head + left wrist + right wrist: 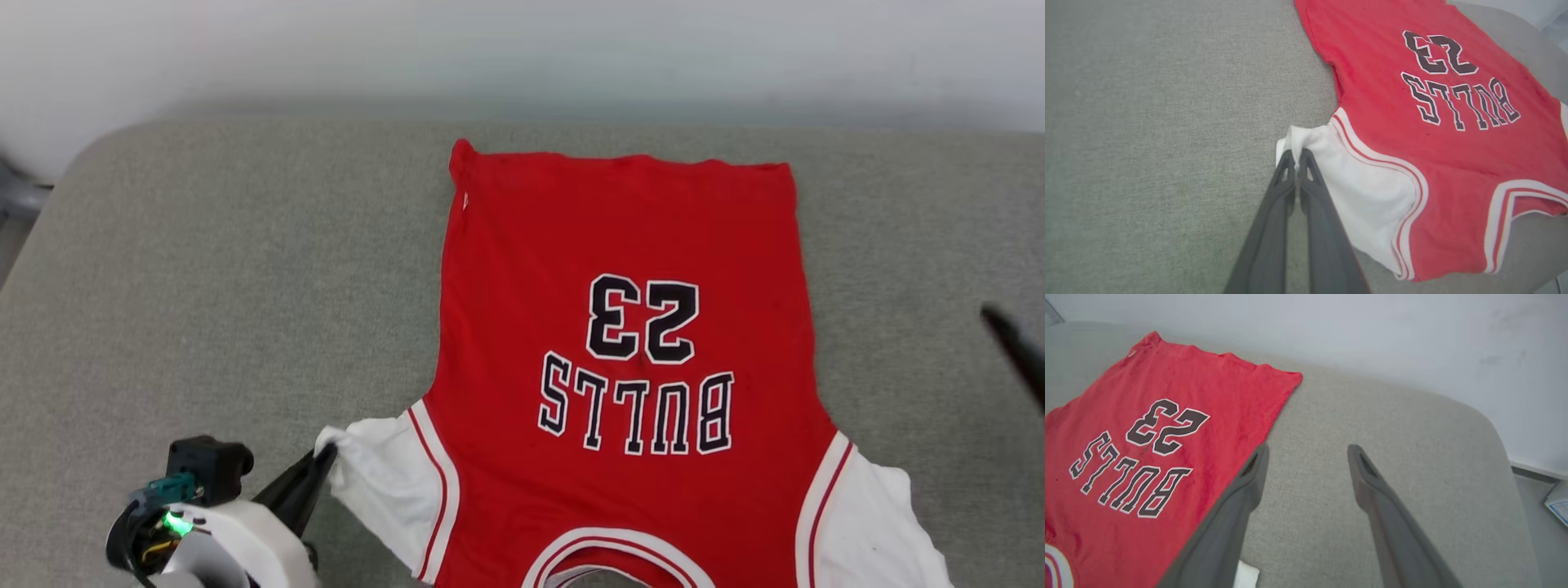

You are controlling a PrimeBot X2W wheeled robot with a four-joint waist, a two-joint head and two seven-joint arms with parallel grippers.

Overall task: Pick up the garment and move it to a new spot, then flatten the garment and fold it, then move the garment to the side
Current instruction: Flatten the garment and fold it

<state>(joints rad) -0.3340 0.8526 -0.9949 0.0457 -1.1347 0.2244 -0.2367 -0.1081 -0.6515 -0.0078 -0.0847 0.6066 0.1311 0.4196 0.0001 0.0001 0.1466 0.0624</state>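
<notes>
Well, the soft red shirt with white short sleeves and black "BULLS" letters [629, 245] lies flat on the grey cloth tabletop [204, 269], hem at 12 o'clock, neck at 6 o'clock. It looks light and floppy, so it will sag; sleeves and hem corners are good spots to pinch. The left tool [1296, 157], low and slanted, pinches the white sleeve tip [1295, 136] at 8 o'clock. The right tool [1308, 451] hangs wide open at 3 o'clock, holding nothing.

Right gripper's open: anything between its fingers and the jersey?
Nothing visible. The right gripper hangs open above bare grey cushion, beside the garment at its side edge. The left gripper is shut on the white sleeve.
</notes>
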